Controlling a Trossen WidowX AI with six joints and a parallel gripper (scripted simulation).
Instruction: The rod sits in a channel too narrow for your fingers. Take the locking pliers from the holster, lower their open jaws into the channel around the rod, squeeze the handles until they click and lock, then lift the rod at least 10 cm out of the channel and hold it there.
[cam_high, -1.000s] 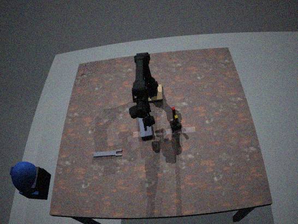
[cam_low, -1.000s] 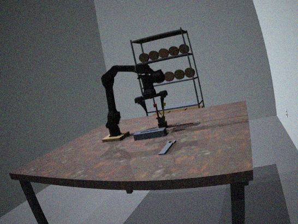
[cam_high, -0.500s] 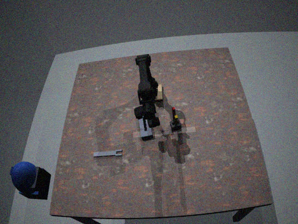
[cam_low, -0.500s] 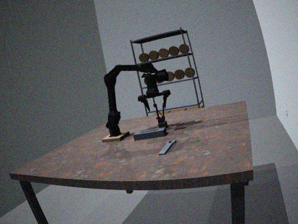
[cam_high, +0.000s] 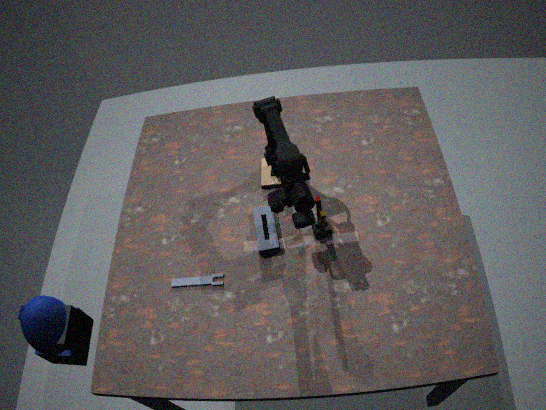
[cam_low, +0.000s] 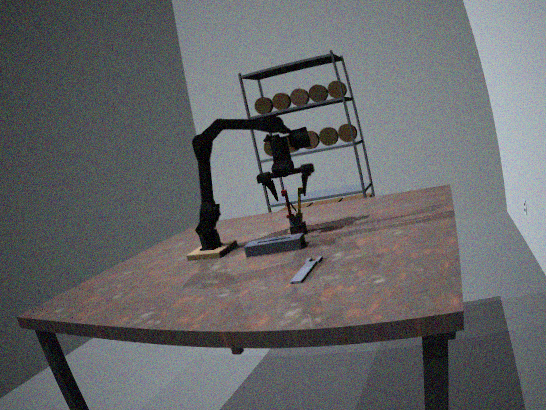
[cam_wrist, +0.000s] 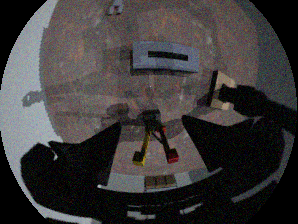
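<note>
By the top view's clock, with twelve at its upper edge, the gripper is over the table near the pliers, its fingers wide apart with nothing between them. The pliers stand upright in the holster, toward four o'clock from the hand; their handles rise in a V, yellow tip and red tip well spread. In the wrist view the fingers part along the nine-to-three line, and so do the handles, so a closing grip should squeeze them together. The coming move probably turns on centring the hand over that V and lowering it around both handles; a finger off line could knock one of them. Next out, at about nine o'clock from the holster, lies the block, its narrow slot running roughly twelve to six; I cannot make out the rod inside. The arm's base plate sits toward eleven from the holster. Farther off, at eight o'clock, a flat forked tool lies apart, outside the likely path. Beyond the table stands a shelf rack.
</note>
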